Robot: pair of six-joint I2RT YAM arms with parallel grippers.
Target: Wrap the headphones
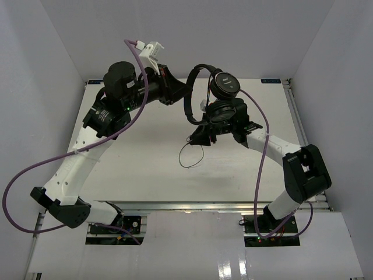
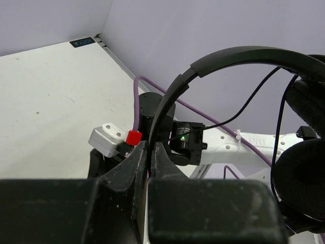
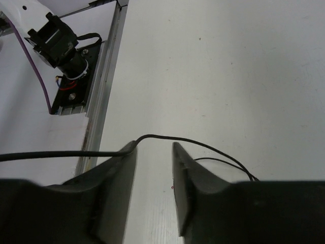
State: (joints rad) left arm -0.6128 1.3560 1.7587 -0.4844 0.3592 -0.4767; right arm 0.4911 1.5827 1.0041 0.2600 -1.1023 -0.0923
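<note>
Trails a slack loop of cord (image 3: 200,145) above the middle of the table (image 1: 140,157); stands spread at the right gripper (image 3: 154,146), cord crossing the gap unpinched; pinches the headband of the headphones (image 1: 224,84) in the left gripper (image 2: 151,146), aloft toward the far edge; looks partly wrapped at most, loose tail left to wind.

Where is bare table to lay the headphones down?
Bare table lies between the left arm and the cord loop, toward the near edge. Crowded at centre-back, around the headphones and the right arm.
</note>
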